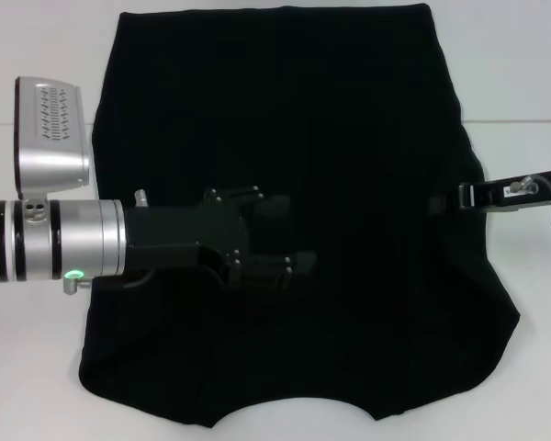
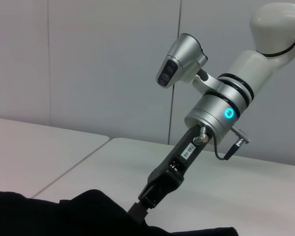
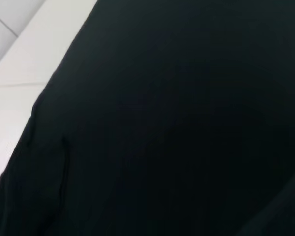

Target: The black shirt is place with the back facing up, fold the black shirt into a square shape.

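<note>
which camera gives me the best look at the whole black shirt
The head view: it shows nearly the whole shirt, spread flat, neckline nearest the robot. The right wrist view shows only part of the black cloth and its edge; the left wrist view shows just an edge, with the right gripper touching it.

small white label on the right claw (image 2: 146, 200) body, printed characters too small to read

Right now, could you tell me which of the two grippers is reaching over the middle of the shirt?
The left gripper: it extends over the middle of the black shirt, while the right gripper sits at its right edge.
</note>
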